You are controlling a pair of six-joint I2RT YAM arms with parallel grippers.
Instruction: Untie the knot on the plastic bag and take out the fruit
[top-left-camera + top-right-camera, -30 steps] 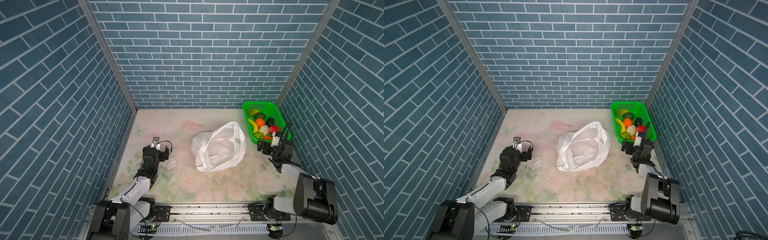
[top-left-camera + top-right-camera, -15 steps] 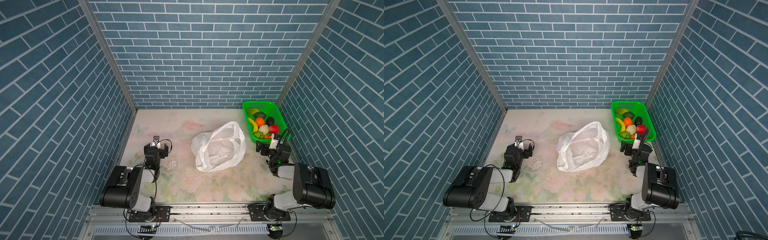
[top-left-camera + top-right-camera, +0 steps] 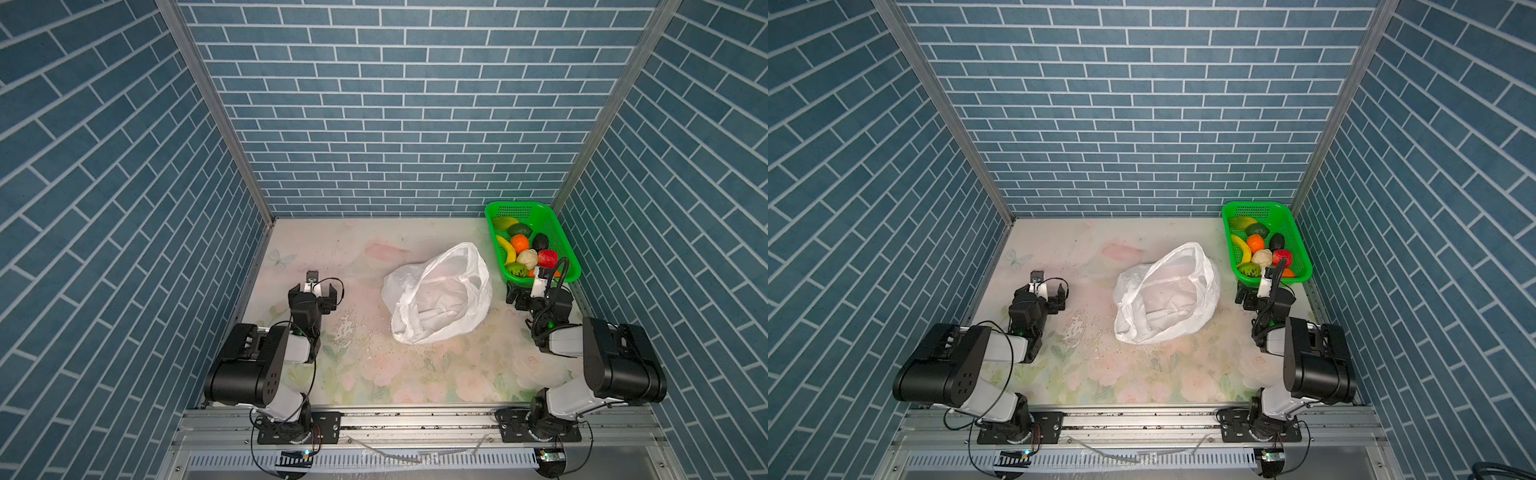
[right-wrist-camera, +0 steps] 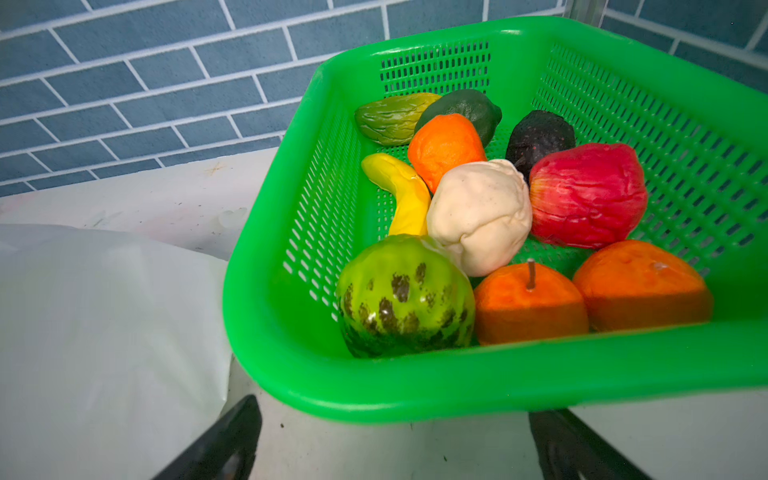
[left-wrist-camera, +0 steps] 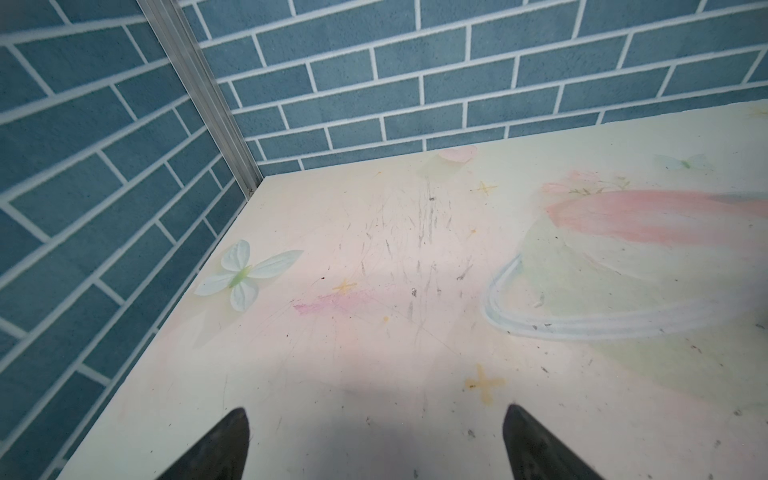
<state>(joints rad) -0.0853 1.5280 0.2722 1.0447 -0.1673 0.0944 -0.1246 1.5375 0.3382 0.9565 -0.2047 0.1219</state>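
The white plastic bag (image 3: 436, 295) (image 3: 1167, 295) lies crumpled at mid-table, its mouth gaping up and toward the front right; its edge shows in the right wrist view (image 4: 104, 332). The knot shows in no view. The fruit (image 3: 525, 251) (image 4: 478, 216) lies in the green basket (image 3: 559, 232) (image 4: 457, 386) at the back right: orange, red, cream-white, yellow and green pieces. My left gripper (image 3: 312, 291) (image 3: 1040, 293) (image 5: 376, 419) stands open over bare table, left of the bag. My right gripper (image 3: 534, 294) (image 3: 1262, 296) (image 4: 395, 419) is open and empty just short of the basket's near rim.
Blue brick walls close in the table on three sides, with the basket tight in the back right corner. Both arms are folded near the front rail (image 3: 415, 419). Small dark specks dot the floral table top (image 3: 374, 365).
Both arms have shifted, their big joints now farther toward the back. The grippers stay open about where they were. The bag has not moved.
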